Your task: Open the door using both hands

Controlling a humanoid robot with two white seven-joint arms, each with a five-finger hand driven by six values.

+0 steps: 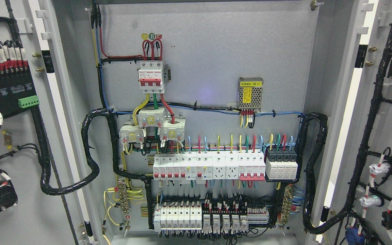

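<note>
- Both doors stand swung wide: the left door (26, 143) fills the 9 o'clock side of the head view, the right door (383, 102) the 3 o'clock side, each showing its inner face.
- No robot hand shows anywhere, so there's no telling whether either is open, closed or gripping; both arms sit outside the picture.
- By the look of it, the opening job is done or all but done, with the cabinet back panel (216, 61) fully exposed between the doors.
- That panel is flat grey painted metal, smooth and matte.
- At 12 o'clock sits a white main breaker (151, 76) with red toggles, fed by looped red wires from above.
- Toward 1 o'clock, a small perforated metal box (249, 93) with a yellow label, boxy and mesh-sided, presumably vented for cooling.
- Across the centre runs a row of white breakers (209, 166), blocky plastic, lined up on a rail so the coloured wires drop in neatly from above.
- At 6 o'clock, a lower row of terminals (213, 217), dense with thin black leads.
- Thick black wrapped cable bundles (90, 170) loop slackly from the cabinet to each door, likely left long so the doors can swing freely.
</note>
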